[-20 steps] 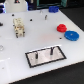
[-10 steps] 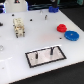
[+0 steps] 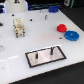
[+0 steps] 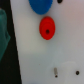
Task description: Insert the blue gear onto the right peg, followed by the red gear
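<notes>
Gripper jaws unseen; you cannot tell their state. Flat bright-blue toothed gear (image 3: 71,35) lies at the small red gear's (image 3: 61,28) four o'clock, not quite touching. Likely light, rigid; grip its rim.

A laboratory test bench for robot manipulation. A plain white tabletop (image 3: 15,60) carries purpose-made fixtures rather than household goods: a grey plate with black border (image 3: 45,56) bearing two thin upright pegs, a blue gear (image 3: 71,35) and a red gear (image 3: 61,28) laid out as test parts, and a small pale frame-like object (image 3: 19,26). Dark equipment, too blurred to identify, lines the far edge.
</notes>
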You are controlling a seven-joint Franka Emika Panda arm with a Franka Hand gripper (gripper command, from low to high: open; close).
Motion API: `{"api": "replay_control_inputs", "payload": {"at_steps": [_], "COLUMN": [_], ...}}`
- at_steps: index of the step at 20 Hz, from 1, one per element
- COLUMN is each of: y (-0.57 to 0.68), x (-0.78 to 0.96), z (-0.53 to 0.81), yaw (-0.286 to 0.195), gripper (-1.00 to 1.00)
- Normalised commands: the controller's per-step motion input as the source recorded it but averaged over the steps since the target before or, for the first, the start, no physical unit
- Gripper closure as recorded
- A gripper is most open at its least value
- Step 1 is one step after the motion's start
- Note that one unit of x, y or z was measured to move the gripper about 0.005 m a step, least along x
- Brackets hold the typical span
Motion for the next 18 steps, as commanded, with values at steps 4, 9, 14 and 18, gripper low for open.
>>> {"api": "replay_control_inputs", "payload": {"at_steps": [4, 9, 14, 18], "y": [0.21, 0.09, 0.05, 0.02], "x": [0.0, 0.0, 0.0, 0.0], "z": [-0.45, -0.47, -0.46, -0.45], "yaw": [0.0, 0.0, 0.0, 0.0], "gripper": [-1.0, -1.0, -1.0, -1.0]}}
